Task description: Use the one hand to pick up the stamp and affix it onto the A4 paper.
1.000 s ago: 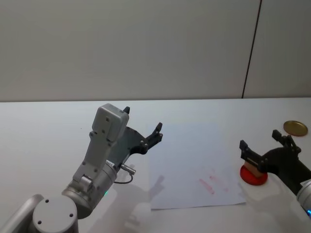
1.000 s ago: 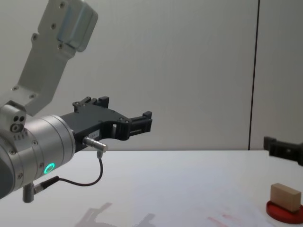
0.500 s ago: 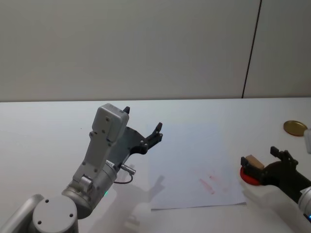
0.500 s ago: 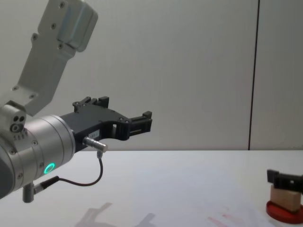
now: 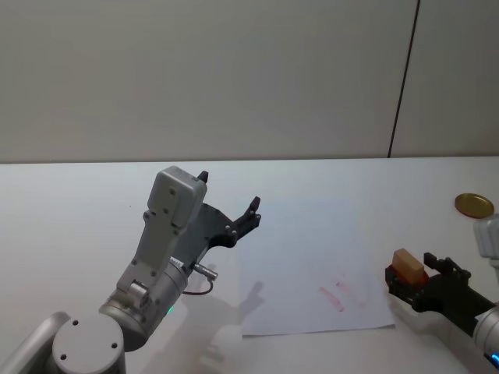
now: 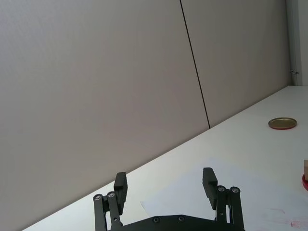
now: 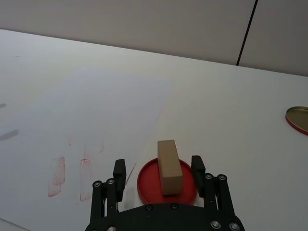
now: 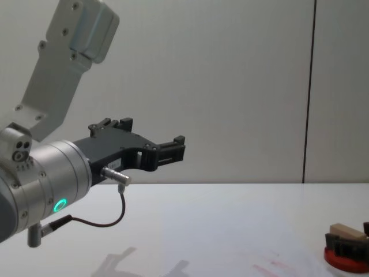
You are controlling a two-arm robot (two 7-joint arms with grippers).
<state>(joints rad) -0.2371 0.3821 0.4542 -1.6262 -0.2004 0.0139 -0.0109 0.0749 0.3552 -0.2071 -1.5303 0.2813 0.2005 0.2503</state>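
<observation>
The stamp (image 7: 169, 166), a small tan wooden block, stands on a round red ink pad (image 7: 146, 185) just off the right edge of the A4 paper (image 5: 308, 257). My right gripper (image 7: 159, 169) is open and low, with one finger on each side of the stamp and a gap on both sides. From the chest, the stamp (image 8: 347, 231) shows just above the dark fingers (image 8: 341, 242). The paper carries faint red prints (image 7: 57, 169). My left gripper (image 5: 228, 204) hangs open and raised over the table left of the paper, holding nothing.
A gold round lid (image 5: 474, 205) lies on the white table (image 5: 70, 210) at the far right, beyond the ink pad. A grey wall with a dark vertical seam (image 5: 404, 78) runs behind the table.
My right gripper has come down and drawn nearer, from above the ink pad to low around the stamp. The left arm and the stamp have not moved.
</observation>
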